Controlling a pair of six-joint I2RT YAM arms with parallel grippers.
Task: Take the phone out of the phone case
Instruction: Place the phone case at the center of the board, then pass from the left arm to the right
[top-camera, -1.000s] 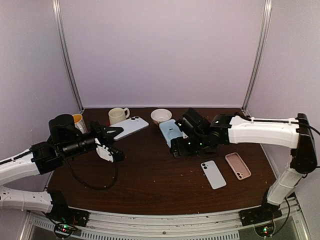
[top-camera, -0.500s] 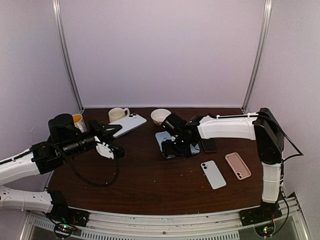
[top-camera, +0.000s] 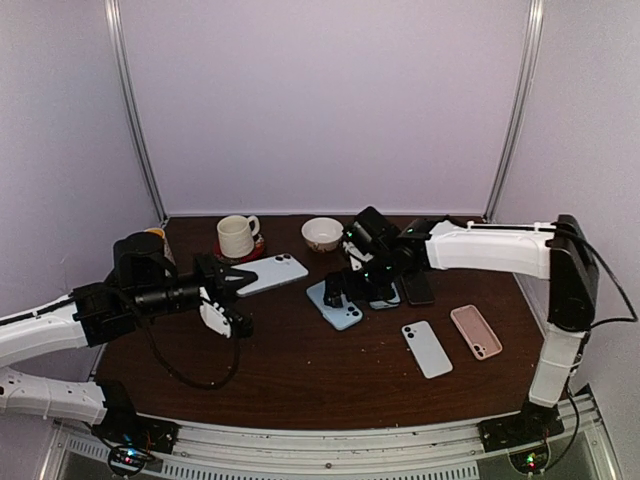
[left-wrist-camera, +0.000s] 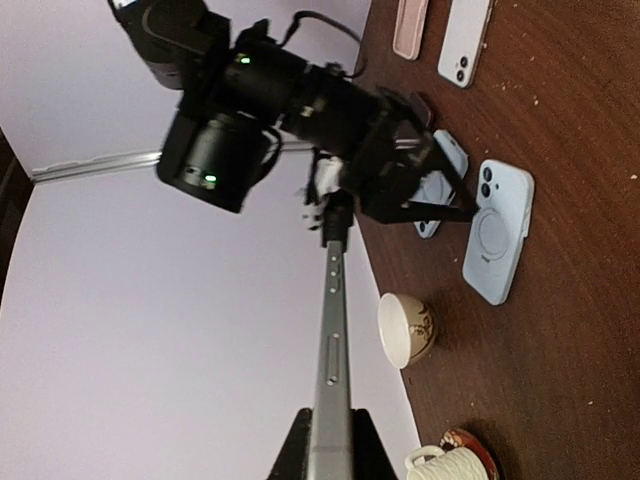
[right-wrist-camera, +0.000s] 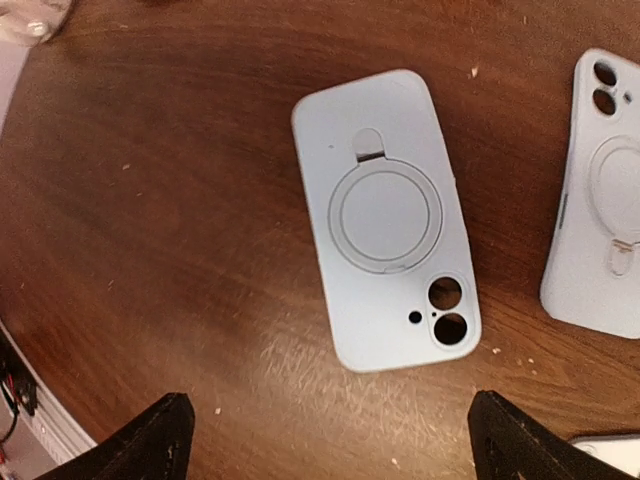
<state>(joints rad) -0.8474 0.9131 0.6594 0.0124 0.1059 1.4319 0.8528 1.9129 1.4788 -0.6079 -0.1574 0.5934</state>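
Note:
My left gripper (top-camera: 238, 280) is shut on the phone (top-camera: 275, 271), a pale blue handset held above the table left of centre. The left wrist view shows the phone (left-wrist-camera: 331, 320) edge-on, pinched between the jaws of the left gripper (left-wrist-camera: 330, 445). The empty light-blue phone case (top-camera: 336, 309) lies flat on the table, back up, its ring stand and open camera holes showing in the right wrist view (right-wrist-camera: 390, 215). My right gripper (top-camera: 352, 287) hovers just above it, and in its own view the right gripper (right-wrist-camera: 330, 440) is open, its fingertips (right-wrist-camera: 150, 435) wide apart and holding nothing.
A second blue case (right-wrist-camera: 600, 240) lies right of the first. A black phone (top-camera: 418, 288), a white phone (top-camera: 427, 349) and a pink case (top-camera: 476, 331) lie to the right. A mug (top-camera: 237, 236) on a red coaster and a small bowl (top-camera: 322, 232) stand at the back.
The right gripper lowered the blue case to the table, let it go and opened wide. The left arm moved the phone a little right and forward.

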